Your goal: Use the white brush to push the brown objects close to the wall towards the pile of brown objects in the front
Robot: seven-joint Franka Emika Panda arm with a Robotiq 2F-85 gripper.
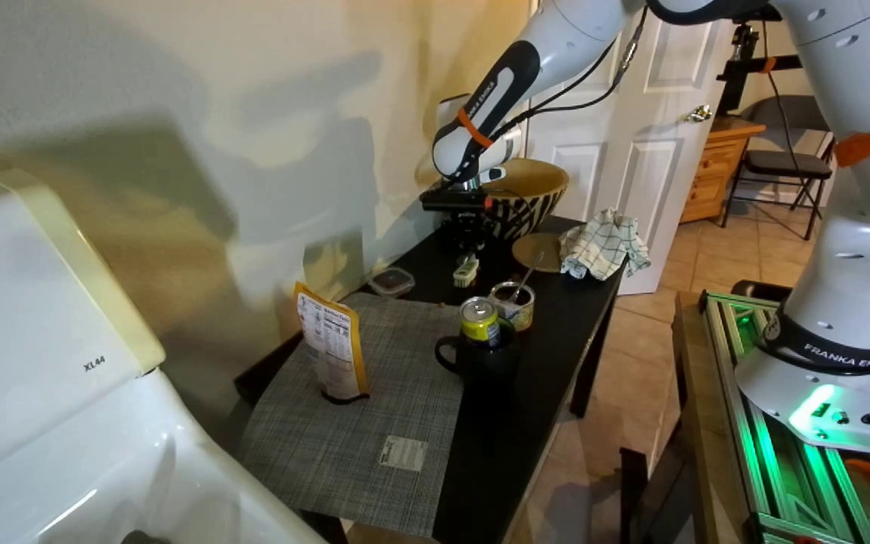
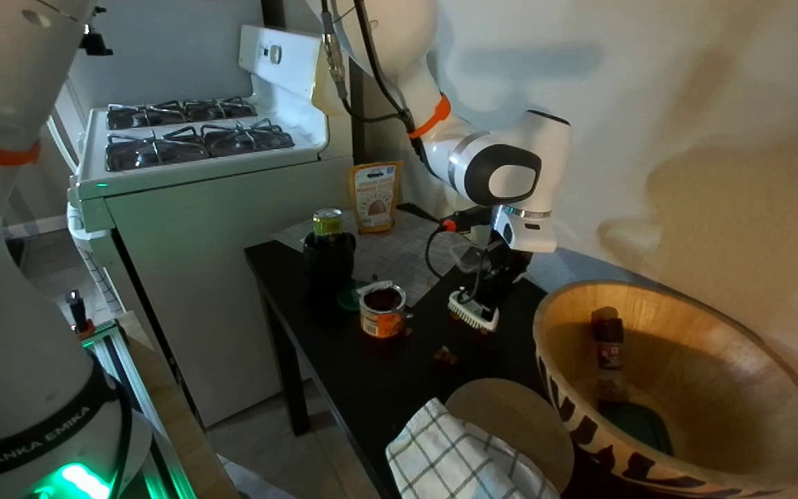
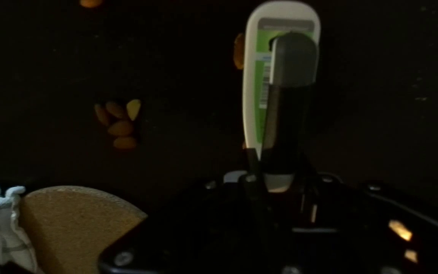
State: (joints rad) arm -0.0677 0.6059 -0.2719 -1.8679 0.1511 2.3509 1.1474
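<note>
My gripper (image 1: 468,249) is shut on the handle of the white brush (image 1: 466,273), low over the black table; its fingers (image 3: 274,163) are dark in the wrist view. The brush (image 2: 472,312), with bristles down, also shows its green label in the wrist view (image 3: 251,91). One brown almond (image 3: 238,51) lies against the brush's left edge there, with a sliver of another lower along that edge. A pile of several almonds (image 3: 120,128) lies to the left, also seen in an exterior view (image 2: 445,356). The cream wall (image 1: 269,151) stands behind the table.
An opened can (image 2: 382,315) and a black mug (image 2: 330,260) with a yellow can stand near the brush. A large wooden bowl (image 2: 717,388), a cork round (image 2: 510,423) and a checked towel (image 2: 468,461) are at the other end. A plastic lid (image 1: 391,282) lies by the wall.
</note>
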